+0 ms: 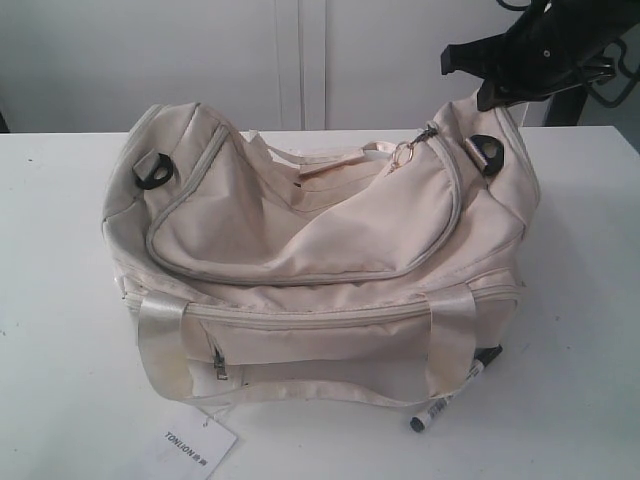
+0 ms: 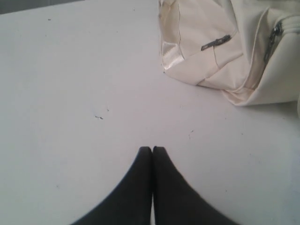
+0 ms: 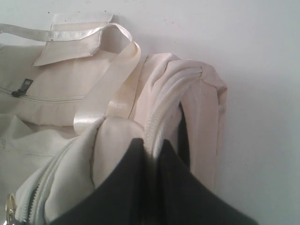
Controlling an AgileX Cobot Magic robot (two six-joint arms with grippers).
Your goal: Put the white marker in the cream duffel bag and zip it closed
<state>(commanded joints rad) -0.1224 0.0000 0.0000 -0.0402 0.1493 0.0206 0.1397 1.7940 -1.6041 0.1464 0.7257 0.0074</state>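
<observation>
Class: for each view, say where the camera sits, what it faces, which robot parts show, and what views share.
Exterior view: off the arms, looking down on the cream duffel bag, white marker, table; right arm top right.
Left wrist view: over bare table, bag beyond; left gripper shut.
Right wrist view: over the bag's end; right gripper pinches its zipper edge.
Shared: the bag, in all three.

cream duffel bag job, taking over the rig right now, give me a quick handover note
Left gripper shut, empty, over the table near the cream duffel bag.
Right gripper shut on the bag at its zipper end.
White marker lies on the table by the bag's front corner, not inside.
Done: nothing visible. Left: open the bag if zipped, marker in, zip shut.
</observation>
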